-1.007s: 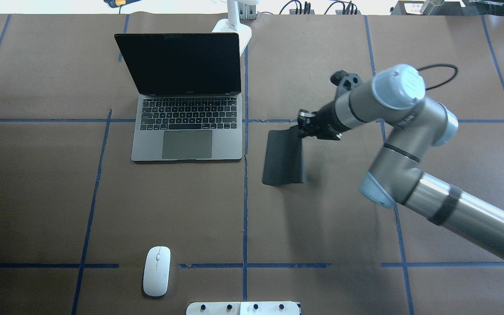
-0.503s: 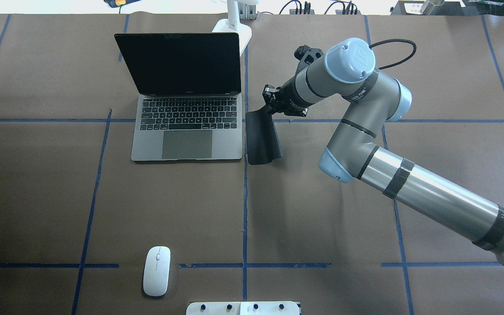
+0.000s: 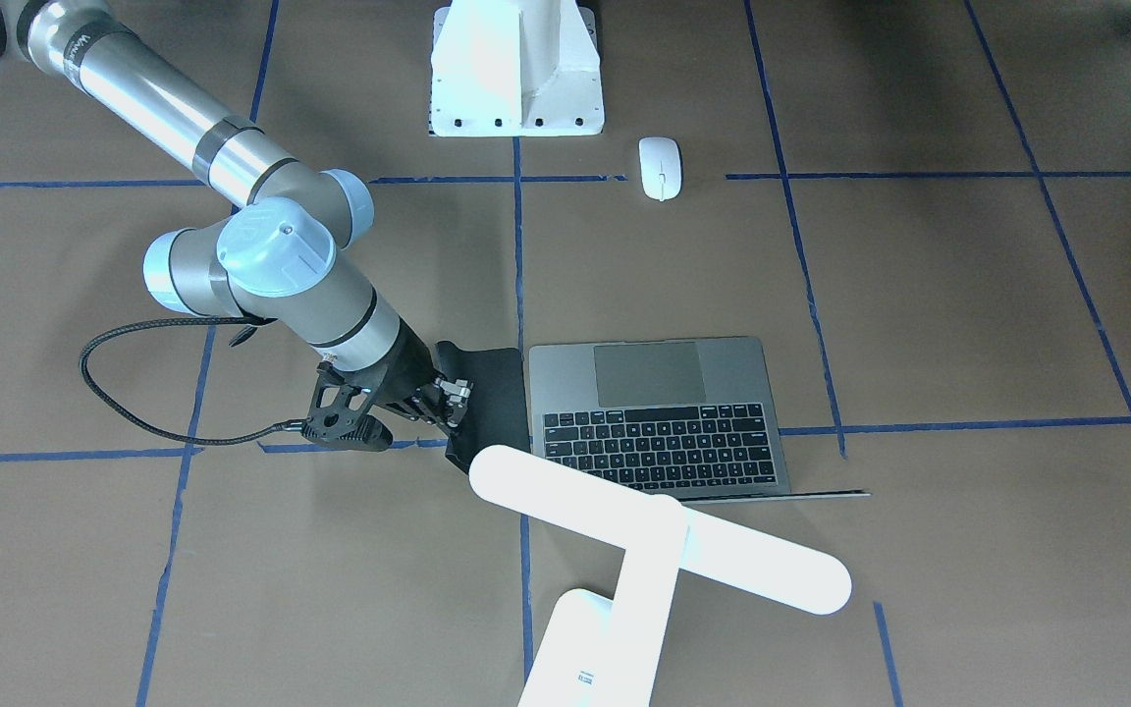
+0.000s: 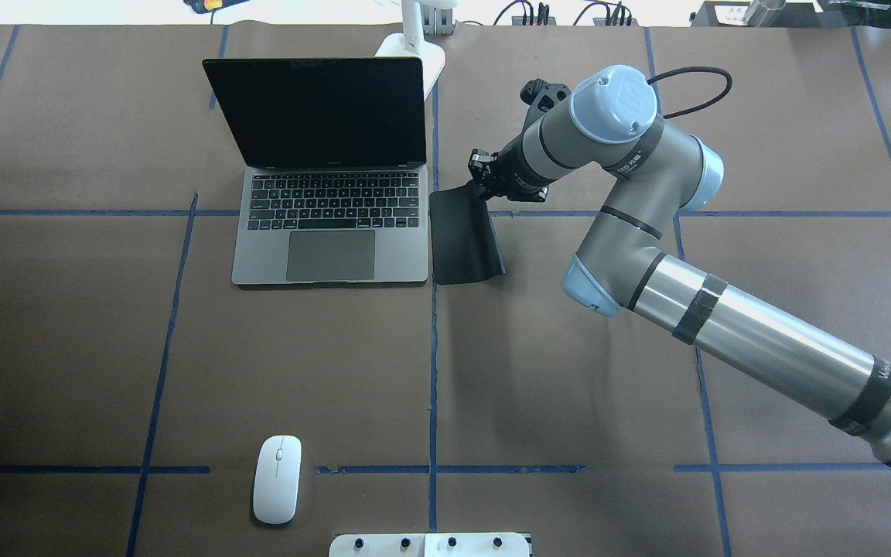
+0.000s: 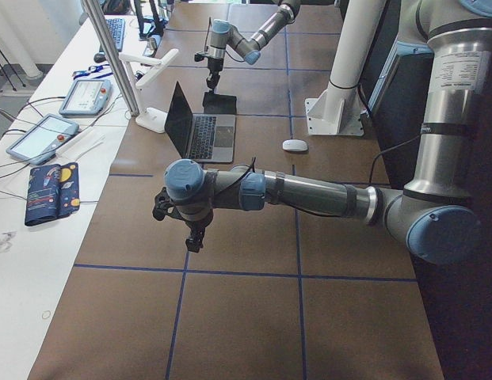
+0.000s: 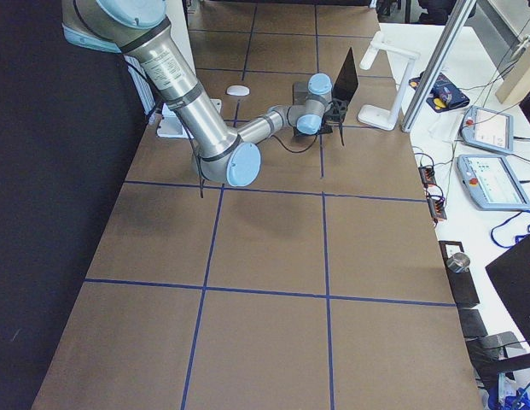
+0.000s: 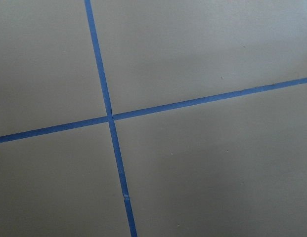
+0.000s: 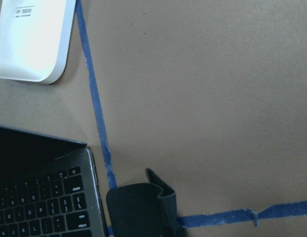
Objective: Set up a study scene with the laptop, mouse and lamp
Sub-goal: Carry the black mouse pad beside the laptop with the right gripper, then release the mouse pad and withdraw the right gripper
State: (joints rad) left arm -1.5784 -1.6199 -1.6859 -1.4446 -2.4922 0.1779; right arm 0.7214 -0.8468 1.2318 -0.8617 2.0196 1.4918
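Observation:
The grey laptop (image 4: 329, 224) stands open on the table, its screen dark; it also shows in the front view (image 3: 664, 412). My right gripper (image 4: 484, 184) is shut on the far edge of a black mouse pad (image 4: 465, 244), which lies curled right beside the laptop's right side (image 3: 497, 398). The white mouse (image 4: 277, 480) lies near the front edge, far from both grippers. The white T-shaped lamp (image 3: 654, 540) stands behind the laptop. My left gripper (image 5: 194, 237) shows only in the exterior left view, over bare table; I cannot tell whether it is open or shut.
A white bolt-holed pedestal block (image 3: 516, 69) stands at the robot's side of the table. A black cable (image 3: 134, 393) loops from the right wrist. Blue tape lines (image 7: 111, 118) cross the brown table cover.
My right arm has carried the mouse pad left, from mid-table to the laptop's right side. The pad now lies lower and flatter. Laptop, mouse and lamp have not moved.

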